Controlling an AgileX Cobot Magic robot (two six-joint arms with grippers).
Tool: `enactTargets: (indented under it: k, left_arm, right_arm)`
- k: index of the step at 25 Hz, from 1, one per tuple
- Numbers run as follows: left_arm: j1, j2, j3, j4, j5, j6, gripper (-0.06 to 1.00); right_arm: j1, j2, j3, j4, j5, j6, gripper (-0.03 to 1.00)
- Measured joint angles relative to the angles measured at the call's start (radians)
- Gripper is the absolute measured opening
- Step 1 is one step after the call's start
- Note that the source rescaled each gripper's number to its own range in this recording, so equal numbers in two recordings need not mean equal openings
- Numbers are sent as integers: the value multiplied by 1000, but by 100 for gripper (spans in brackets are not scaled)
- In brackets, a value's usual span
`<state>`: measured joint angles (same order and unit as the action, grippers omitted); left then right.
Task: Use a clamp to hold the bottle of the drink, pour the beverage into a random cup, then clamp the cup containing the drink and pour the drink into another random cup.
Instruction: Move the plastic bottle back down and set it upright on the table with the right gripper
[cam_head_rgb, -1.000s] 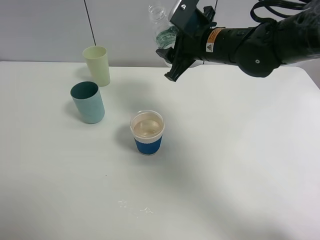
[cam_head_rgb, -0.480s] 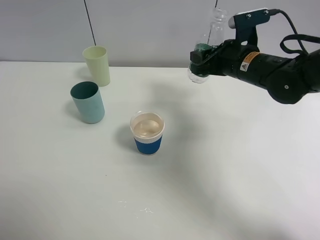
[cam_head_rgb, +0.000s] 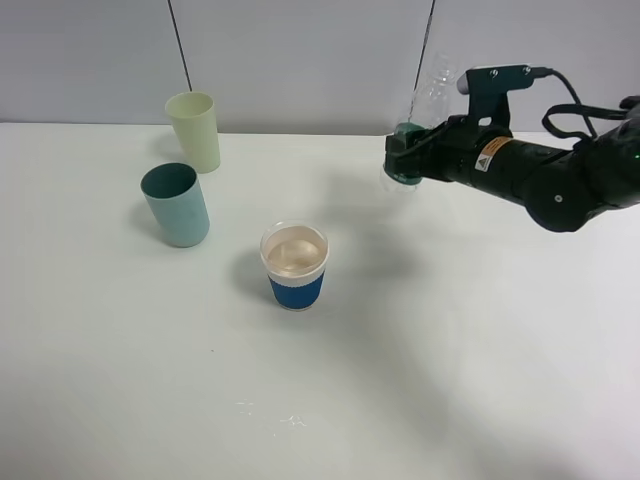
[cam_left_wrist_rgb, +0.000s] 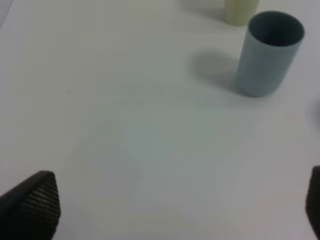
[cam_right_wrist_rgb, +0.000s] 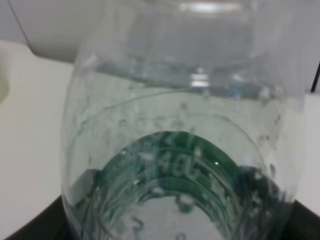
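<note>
Right end effector (cam_head_rgb: 404, 160) is clamped on the clear bottle (cam_head_rgb: 430, 92), held above the table (cam_head_rgb: 480, 330), well apart from the filled cup (cam_head_rgb: 295, 265); toppling could be caused if it is released tilted.

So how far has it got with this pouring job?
Done: the first pour, it seems, since the blue-banded cup holds drink. In hand: the right gripper is shut on the bottle, held in the air away from the cups. Left: put the bottle down, clamp that cup and pour it into the teal cup or the yellow cup.
</note>
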<state>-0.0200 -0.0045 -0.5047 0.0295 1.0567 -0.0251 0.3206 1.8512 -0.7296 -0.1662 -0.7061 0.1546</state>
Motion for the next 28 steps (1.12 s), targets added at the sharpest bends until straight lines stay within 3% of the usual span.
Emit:
enactTargets:
  k: [9,25,26,28]
  left_arm:
    - [0,0,0,0,0,0,100]
    - [0,0,0,0,0,0,100]
    - [0,0,0,0,0,0,100]
    - [0,0,0,0,0,0,100]
  right_arm:
    - [0,162,2,0,-180,-44,1]
    - [0,209,3,1,-194,-132,2]
    - [0,209,3,1,-194,-137,9]
    - [0,213,4,5,-161,-137,47]
